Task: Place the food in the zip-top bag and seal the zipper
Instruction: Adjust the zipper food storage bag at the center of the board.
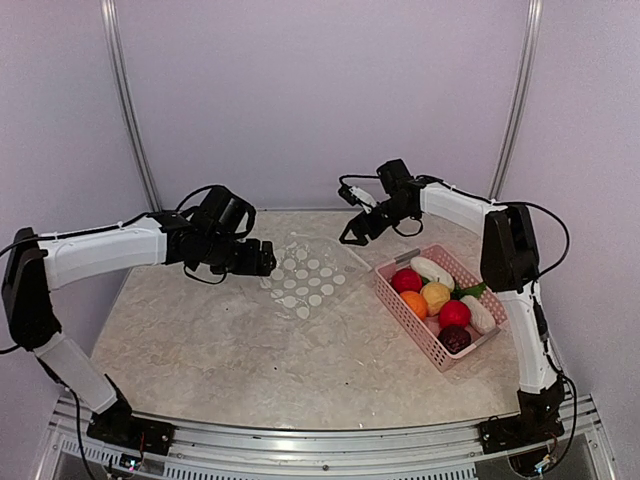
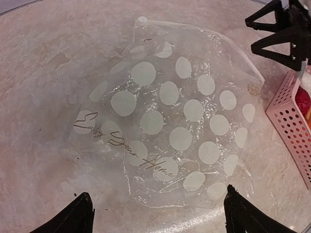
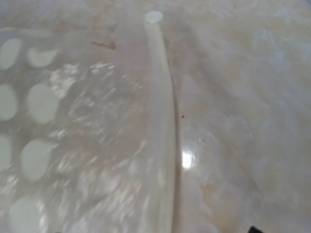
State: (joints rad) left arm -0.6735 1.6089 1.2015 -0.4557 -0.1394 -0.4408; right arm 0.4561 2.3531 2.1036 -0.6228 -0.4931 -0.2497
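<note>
The clear zip-top bag (image 1: 305, 275) with white dots lies flat on the table and fills the left wrist view (image 2: 170, 111). Its pale zipper (image 3: 163, 121) runs down the middle of the right wrist view. My left gripper (image 1: 268, 262) is open and empty at the bag's left edge, its fingers wide apart (image 2: 155, 213). My right gripper (image 1: 352, 236) is open and empty just above the bag's far right edge, and shows in the left wrist view (image 2: 257, 34). The food (image 1: 436, 296) lies in the pink basket (image 1: 392, 290): red, yellow, orange and dark purple balls, white oblong pieces, a green leaf.
The pink basket stands right of the bag, its holed wall (image 2: 291, 121) close to the bag's edge. Pale walls and metal rails close in the back and sides of the marbled table (image 1: 220, 340).
</note>
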